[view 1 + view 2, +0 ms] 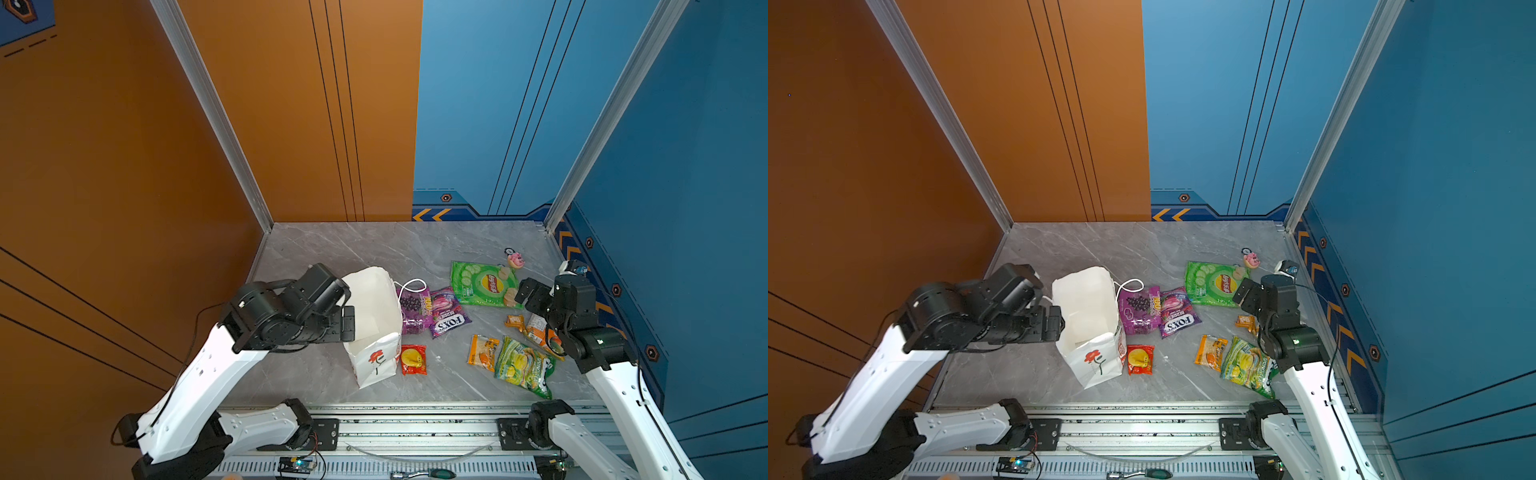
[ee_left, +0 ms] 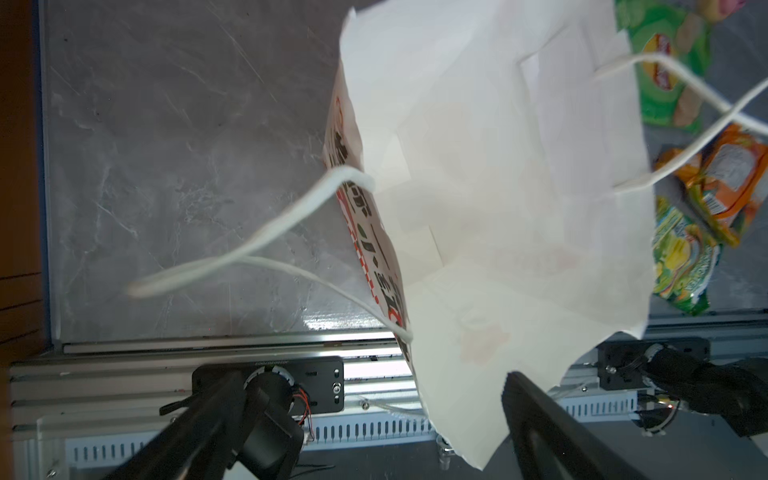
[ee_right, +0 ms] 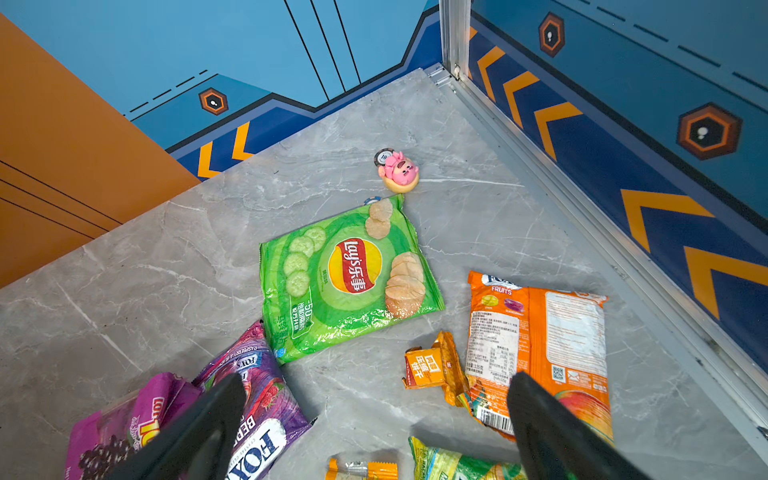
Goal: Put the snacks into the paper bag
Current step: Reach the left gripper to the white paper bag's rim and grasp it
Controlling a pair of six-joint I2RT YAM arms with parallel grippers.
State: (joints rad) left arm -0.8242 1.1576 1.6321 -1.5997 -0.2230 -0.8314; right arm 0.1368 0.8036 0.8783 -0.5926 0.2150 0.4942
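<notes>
Left jaws: apart, at the rim of the paper bag (image 1: pixel 376 320), clamping nothing. We list the bag standing open on the counter (image 1: pixel 332 257). Snacks (image 1: pixel 448 318) all lie outside it, to its right: purple grape packet (image 1: pixel 412 309) just beside it, red packet (image 1: pixel 413 359) near its base, green Lay's packet (image 1: pixel 484 284) farther. Right jaws: apart, empty, above the counter near the orange packet (image 3: pixel 540 332).

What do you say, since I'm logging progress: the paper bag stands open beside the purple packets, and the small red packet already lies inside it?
No: the small red packet lies on the table beside the paper bag, not inside it, as both top views show. The bag does stand open beside the purple packets.
</notes>
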